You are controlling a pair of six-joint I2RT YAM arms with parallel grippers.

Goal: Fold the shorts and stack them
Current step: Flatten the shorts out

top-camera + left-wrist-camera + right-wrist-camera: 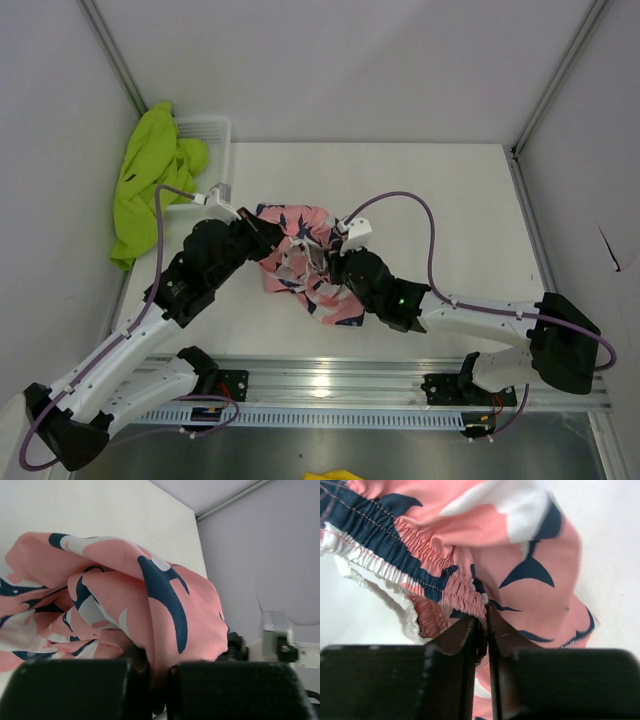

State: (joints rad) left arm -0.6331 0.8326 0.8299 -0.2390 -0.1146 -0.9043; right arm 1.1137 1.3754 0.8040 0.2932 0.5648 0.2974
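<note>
Plainly, both arms had hold of the same garment. The soft pink shorts [300,262], printed with navy and white shark-like shapes, hung bunched in a crumpled bundle from the two grippers above the white table [460,210], a little left of its middle and closer to the near edge than the far one.

The left gripper [262,232] had reached in from the left and met the bundle at its far-left side. In the left wrist view its two black fingers [75,687] were drawn together, with a fold of the pink cloth [165,605] running down between them, so it was clamped on the fabric.

The right gripper [335,262] came in from the right and was buried in the right side of the bundle. Its own camera showed the dark fingers [457,640] nearly pressed together and pinching the cloth just beside the gathered elastic waistband [395,542], navy with a white edge.

Off at the far-left corner, the plain lime green shorts [150,180] hung rumpled over the left side of a white mesh plastic basket [212,130] and spilled toward the near side, apart from the pink bundle and touched by neither arm.
</note>
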